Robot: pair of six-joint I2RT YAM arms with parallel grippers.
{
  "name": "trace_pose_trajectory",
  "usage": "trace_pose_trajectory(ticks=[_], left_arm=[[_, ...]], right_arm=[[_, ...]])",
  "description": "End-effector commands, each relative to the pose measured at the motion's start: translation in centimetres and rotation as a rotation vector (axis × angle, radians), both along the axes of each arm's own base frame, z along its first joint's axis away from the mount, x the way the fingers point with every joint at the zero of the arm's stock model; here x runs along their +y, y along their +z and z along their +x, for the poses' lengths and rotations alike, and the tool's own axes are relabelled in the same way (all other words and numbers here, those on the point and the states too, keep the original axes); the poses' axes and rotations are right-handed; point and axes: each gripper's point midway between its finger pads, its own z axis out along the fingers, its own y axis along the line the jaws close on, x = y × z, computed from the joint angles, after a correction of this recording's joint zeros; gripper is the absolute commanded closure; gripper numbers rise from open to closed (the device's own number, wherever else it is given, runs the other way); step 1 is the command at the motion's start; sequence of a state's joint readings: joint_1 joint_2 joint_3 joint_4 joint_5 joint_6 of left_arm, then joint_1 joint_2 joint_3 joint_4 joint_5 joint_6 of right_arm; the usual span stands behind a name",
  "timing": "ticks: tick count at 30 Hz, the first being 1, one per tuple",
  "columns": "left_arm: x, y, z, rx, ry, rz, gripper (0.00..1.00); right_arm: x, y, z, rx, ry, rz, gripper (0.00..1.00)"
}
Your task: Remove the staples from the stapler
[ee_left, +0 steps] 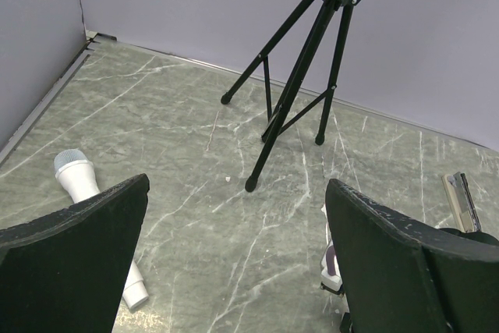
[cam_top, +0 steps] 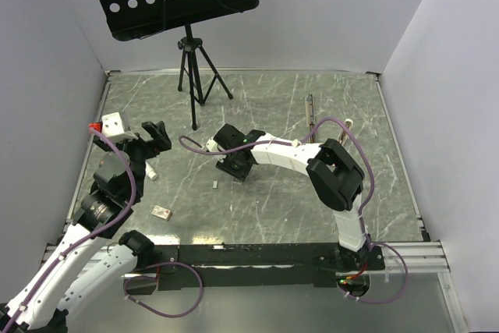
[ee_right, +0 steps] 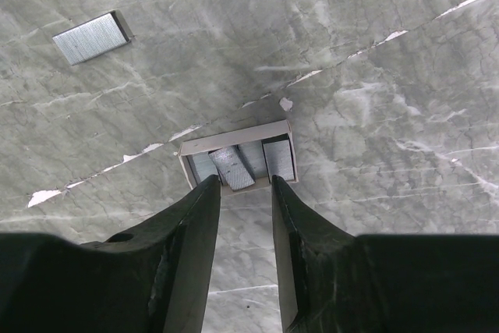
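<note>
A: At mid-table, which step is shown?
B: The staples (ee_right: 231,168) seem already unloaded into a small tray (ee_right: 234,134); the right gripper (ee_right: 243,183) is poised above, jaws narrowly parted, nothing held; the left gripper (ee_left: 238,185) is spread empty; the stapler (cam_top: 309,108) lies far right; a clean retreat is required.

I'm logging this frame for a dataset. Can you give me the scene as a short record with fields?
stapler: small slim silvery-grey stapler, lying far right, apart from both arms
loose staples: flat grey metallic strip, lying apart from the box
boxed staples: grey strips in a small pale open box
left fingers: open, empty
right fingers: open, empty, poised at the box's edge
background: black tripod stand
</note>
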State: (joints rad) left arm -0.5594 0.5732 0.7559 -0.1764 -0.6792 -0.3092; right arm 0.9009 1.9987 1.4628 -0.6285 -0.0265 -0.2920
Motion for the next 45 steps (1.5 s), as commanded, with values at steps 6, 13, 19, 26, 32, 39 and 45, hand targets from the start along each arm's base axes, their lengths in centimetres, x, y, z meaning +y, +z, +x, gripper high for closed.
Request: trace_pose_trajectory(ticks=[6, 13, 19, 26, 32, 39, 45], left_arm=[[0.0, 0.8, 0.0, -0.038, 0.003, -0.026, 0.01], [-0.1, 0.8, 0.1, -0.036, 0.001, -0.024, 0.0], [-0.1, 0.8, 0.1, -0.036, 0.0, -0.023, 0.01], [0.0, 0.9, 0.0, -0.04, 0.0, -0.026, 0.01], [0.0, 0.9, 0.0, -0.041, 0.001, -0.027, 0.01], [0.0, 0.9, 0.0, -0.04, 0.0, -0.026, 0.01], [-0.1, 0.8, 0.1, -0.039, -0.002, -0.024, 0.0]], right_arm=[[0.5, -0.5, 0.3, -0.025, -0.008, 0.0, 0.6], [0.3, -0.6, 0.8, -0.044, -0.023, -0.011, 0.6], [0.3, -0.4, 0.5, -0.039, -0.021, -0.007, 0.6], [0.3, 0.2, 0.1, -0.043, -0.007, 0.013, 0.53], [0.3, -0.5, 0.1, -0.039, -0.009, -0.003, 0.5], [0.4, -0.3, 0.6, -0.064, -0.02, 0.003, 0.52], [0.1, -0.4, 1.2, -0.09, -0.037, -0.016, 0.53]])
